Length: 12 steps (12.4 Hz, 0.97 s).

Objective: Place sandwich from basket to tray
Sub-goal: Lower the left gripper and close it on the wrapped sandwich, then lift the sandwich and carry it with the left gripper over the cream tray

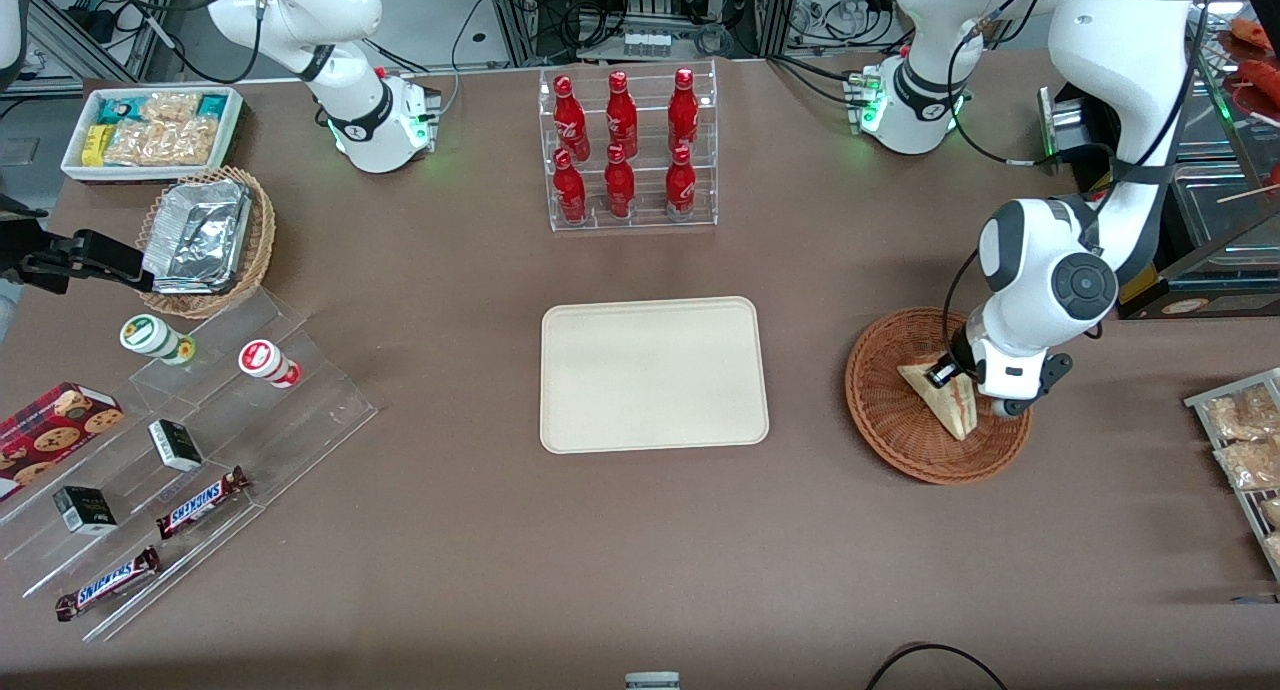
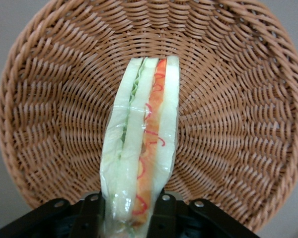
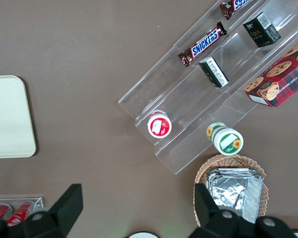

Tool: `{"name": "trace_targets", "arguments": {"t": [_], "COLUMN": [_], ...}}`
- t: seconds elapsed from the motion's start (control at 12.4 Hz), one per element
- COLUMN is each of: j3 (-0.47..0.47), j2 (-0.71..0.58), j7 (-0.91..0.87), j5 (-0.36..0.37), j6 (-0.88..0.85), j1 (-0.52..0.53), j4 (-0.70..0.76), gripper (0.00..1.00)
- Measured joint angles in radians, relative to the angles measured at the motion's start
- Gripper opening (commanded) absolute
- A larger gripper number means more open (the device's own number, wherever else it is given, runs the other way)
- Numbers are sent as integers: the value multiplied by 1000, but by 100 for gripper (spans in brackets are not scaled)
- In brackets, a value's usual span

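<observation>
The sandwich [image 1: 942, 397], a plastic-wrapped wedge of pale bread with green and red-orange filling, is in the round reddish-brown basket [image 1: 900, 435] toward the working arm's end of the table. My left gripper [image 1: 955, 372] is down in the basket, and its black fingers [image 2: 166, 214] press on both flat sides of the sandwich [image 2: 144, 139]. The basket's weave [image 2: 238, 99] surrounds the sandwich in the left wrist view. The cream-beige tray [image 1: 652, 372] lies bare at the middle of the table, apart from the basket. Its corner also shows in the right wrist view [image 3: 5, 116].
A clear rack of red bottles [image 1: 628, 150] stands farther from the front camera than the tray. Toward the parked arm's end are a tan basket with foil trays [image 1: 205, 235], a white bin of snack packets [image 1: 150, 130] and clear steps with snacks [image 1: 190, 460]. A rack of packets [image 1: 1245, 440] is near the basket.
</observation>
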Motion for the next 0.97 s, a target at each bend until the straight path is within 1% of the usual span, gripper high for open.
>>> {"name": "trace_targets", "arguments": {"t": [0.24, 0.32, 0.48, 0.97], "j3": [-5, -7, -10, -17], "j2": [-4, -5, -4, 58], "j7": [13, 15, 21, 14], "j5": [0, 0, 0, 0], "j6": [-180, -211, -226, -227], "j1": [-19, -36, -88, -333], "j4": [132, 172, 214, 267], "gripper": [0, 0, 0, 0]}}
